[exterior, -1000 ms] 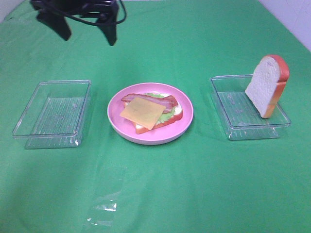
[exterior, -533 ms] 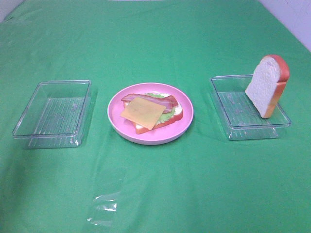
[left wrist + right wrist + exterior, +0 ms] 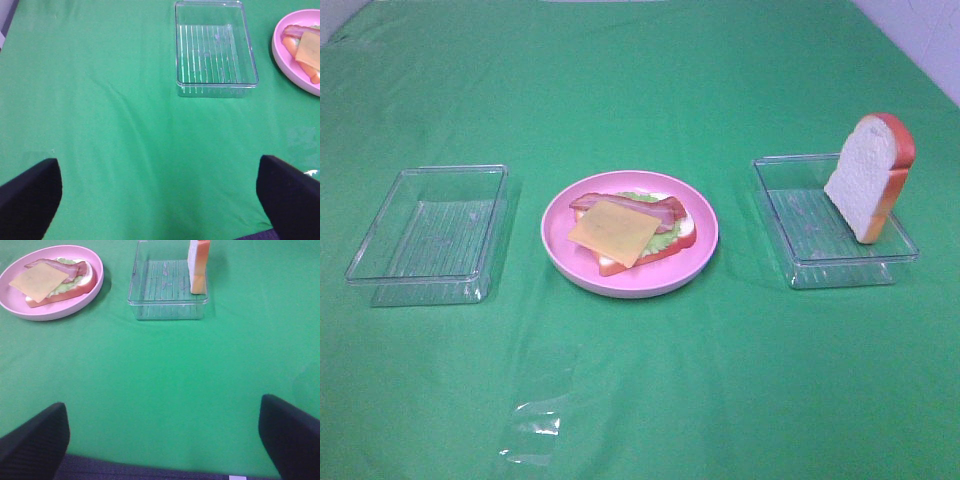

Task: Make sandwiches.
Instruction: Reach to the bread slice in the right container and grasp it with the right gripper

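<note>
So there are three containers in a row across the middle of the worktop (image 3: 640, 80), which is covered in a bright green cloth with a few soft wrinkles. Toward the left edge sits a clear plastic tray (image 3: 428, 236), rectangular, ribbed on the bottom, with nothing in it. Dead center is a round pink plate (image 3: 629, 232), glossy with a raised rim. Toward the right edge is a second clear tray (image 3: 832, 222), same ribbed style, and a single bread slice (image 3: 869, 176) stands on edge in it, leaning against the tray's wall on the right-edge side.

The sandwich (image 3: 632, 232) is on the pink plate, and it's open-faced: bottom slice of white toy bread with an orange-brown crust, a bit of pale green lettuce peeking out, reddish-brown bacon strips across it, and a flat yellow cheese square laid on top, turned a little crooked. All of it looks like smooth molded plastic or foam. The standing slice has the same matte white face and orange-brown crust with a rounded top.

Both arms are pulled back off the overhead view. The left pincer (image 3: 160, 197) and right pincer (image 3: 162, 437) each show just two dark fingertips spread wide apart over bare green cloth, released, holding nothing.

There's also a scrap of clear crinkly film (image 3: 532, 436) lying near the worktop's front edge.
</note>
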